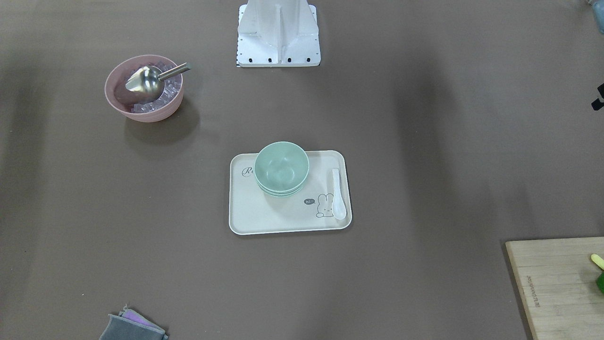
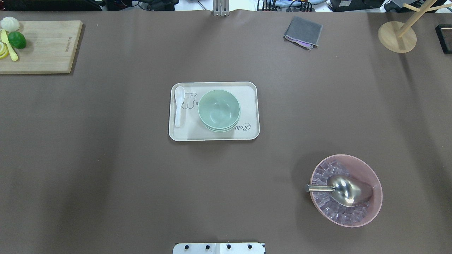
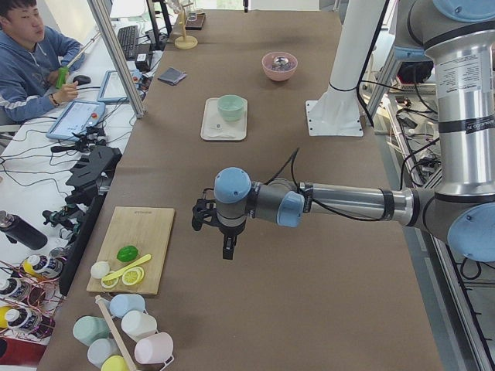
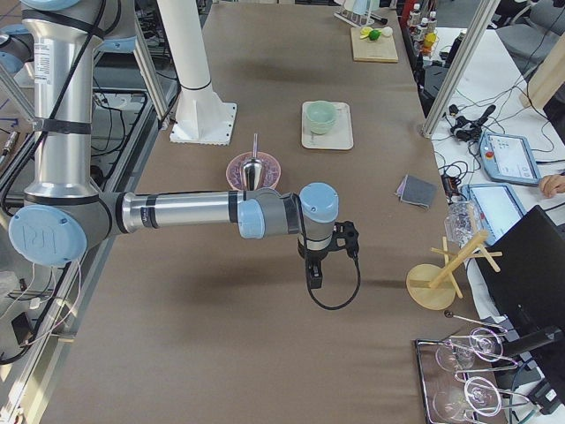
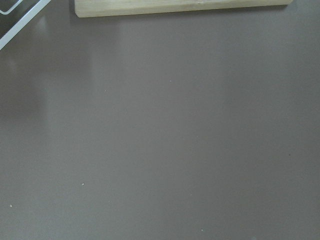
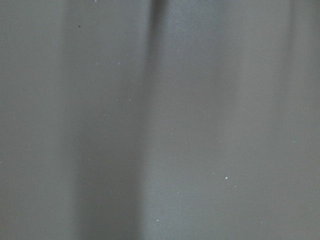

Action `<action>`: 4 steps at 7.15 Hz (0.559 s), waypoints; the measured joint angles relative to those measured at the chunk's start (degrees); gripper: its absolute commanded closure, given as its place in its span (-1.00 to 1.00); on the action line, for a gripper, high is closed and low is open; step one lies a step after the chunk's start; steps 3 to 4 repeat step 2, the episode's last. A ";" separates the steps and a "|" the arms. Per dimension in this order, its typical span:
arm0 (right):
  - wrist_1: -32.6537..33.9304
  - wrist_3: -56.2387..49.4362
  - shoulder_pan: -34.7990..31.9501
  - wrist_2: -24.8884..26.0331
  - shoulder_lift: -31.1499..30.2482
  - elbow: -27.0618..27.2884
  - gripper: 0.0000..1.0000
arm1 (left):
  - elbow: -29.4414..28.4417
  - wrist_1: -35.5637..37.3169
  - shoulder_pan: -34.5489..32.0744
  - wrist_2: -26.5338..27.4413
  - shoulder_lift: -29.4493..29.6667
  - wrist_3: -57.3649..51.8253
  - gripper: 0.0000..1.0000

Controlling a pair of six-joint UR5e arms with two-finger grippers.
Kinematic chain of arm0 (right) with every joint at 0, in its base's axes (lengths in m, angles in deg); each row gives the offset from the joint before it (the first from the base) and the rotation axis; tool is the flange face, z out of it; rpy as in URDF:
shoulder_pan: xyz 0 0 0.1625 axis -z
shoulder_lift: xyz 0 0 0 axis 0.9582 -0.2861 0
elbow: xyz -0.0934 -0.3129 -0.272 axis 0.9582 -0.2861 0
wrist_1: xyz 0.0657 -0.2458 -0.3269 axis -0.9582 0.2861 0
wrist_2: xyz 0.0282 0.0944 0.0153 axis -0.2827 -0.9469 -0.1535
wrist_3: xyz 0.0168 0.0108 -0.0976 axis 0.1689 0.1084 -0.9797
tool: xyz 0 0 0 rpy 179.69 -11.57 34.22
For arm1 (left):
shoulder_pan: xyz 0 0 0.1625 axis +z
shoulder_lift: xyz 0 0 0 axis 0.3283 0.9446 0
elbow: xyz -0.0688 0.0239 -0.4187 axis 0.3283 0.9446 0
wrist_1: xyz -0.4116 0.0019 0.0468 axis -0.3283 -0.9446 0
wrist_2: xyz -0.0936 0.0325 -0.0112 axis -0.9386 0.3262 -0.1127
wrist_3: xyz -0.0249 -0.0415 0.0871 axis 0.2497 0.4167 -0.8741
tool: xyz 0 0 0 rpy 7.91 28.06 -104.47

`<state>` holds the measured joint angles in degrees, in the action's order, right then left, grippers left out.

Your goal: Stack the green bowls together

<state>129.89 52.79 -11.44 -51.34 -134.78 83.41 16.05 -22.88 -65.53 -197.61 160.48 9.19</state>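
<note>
The green bowls (image 1: 281,167) stand nested in one stack of three on the cream tray (image 1: 264,217) at the table's middle; the stack also shows in the overhead view (image 2: 219,109). Neither gripper shows in the overhead view. My left gripper (image 3: 229,249) hangs over bare table near the cutting board, far from the stack. My right gripper (image 4: 315,279) hangs over bare table near the other end, also far from the stack. I cannot tell whether either is open or shut. The right wrist view shows only brown table surface; the left also shows the cutting board's edge.
A white spoon (image 2: 178,106) lies on the tray beside the stack. A pink bowl (image 2: 374,204) holds ice cubes and a metal scoop. A wooden cutting board (image 2: 46,46) with fruit, a grey cloth (image 2: 303,31) and a wooden stand (image 2: 397,37) sit along the far edge.
</note>
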 measured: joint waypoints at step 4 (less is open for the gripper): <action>2.14 0.05 -0.33 -0.26 0.34 1.28 -1.00 | 0.15 -0.65 -0.07 -0.04 -0.14 -0.02 -0.96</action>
